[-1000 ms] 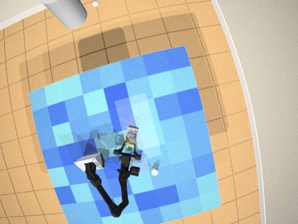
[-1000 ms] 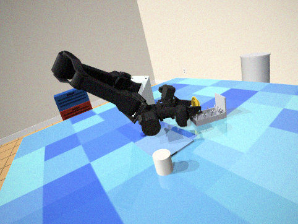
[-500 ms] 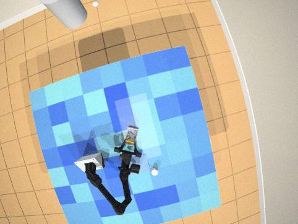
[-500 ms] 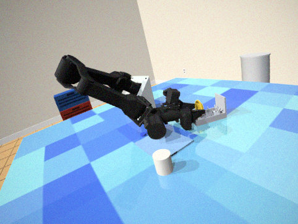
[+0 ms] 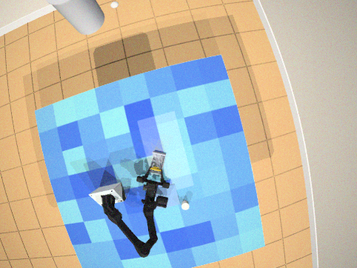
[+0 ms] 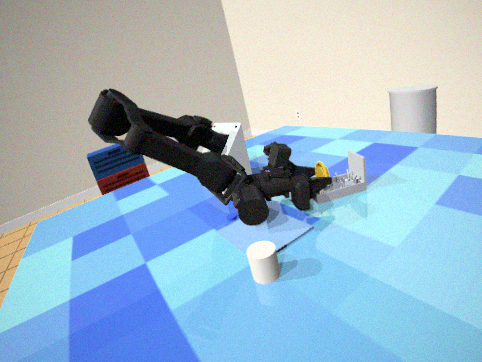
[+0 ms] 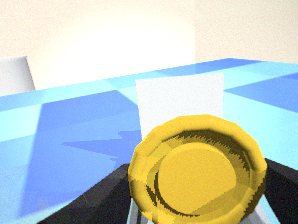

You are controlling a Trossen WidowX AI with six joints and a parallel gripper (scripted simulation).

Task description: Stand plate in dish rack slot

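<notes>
The yellow plate (image 5: 155,169) (image 6: 321,169) (image 7: 197,181) stands upright on edge, face toward the wrist camera. My gripper (image 5: 156,172) (image 6: 320,183) (image 7: 192,168) is shut on the plate, one finger at each side of its rim. The grey dish rack (image 5: 159,158) (image 6: 344,192) (image 7: 180,100) has small pegs and a tall white end panel (image 6: 357,170) at its far end. The plate is over the rack's near end. Its lower edge is hidden by the fingers, so I cannot tell whether it sits in a slot or touches the rack.
A white cylinder (image 5: 185,206) (image 6: 263,262) stands on the blue patchwork surface, beside the arm. A thin pale blue square (image 6: 260,233) lies under the forearm. The arm's white base (image 5: 108,194) is at the left in the overhead view. A large grey cylinder (image 5: 87,18) (image 6: 413,110) stands farther off.
</notes>
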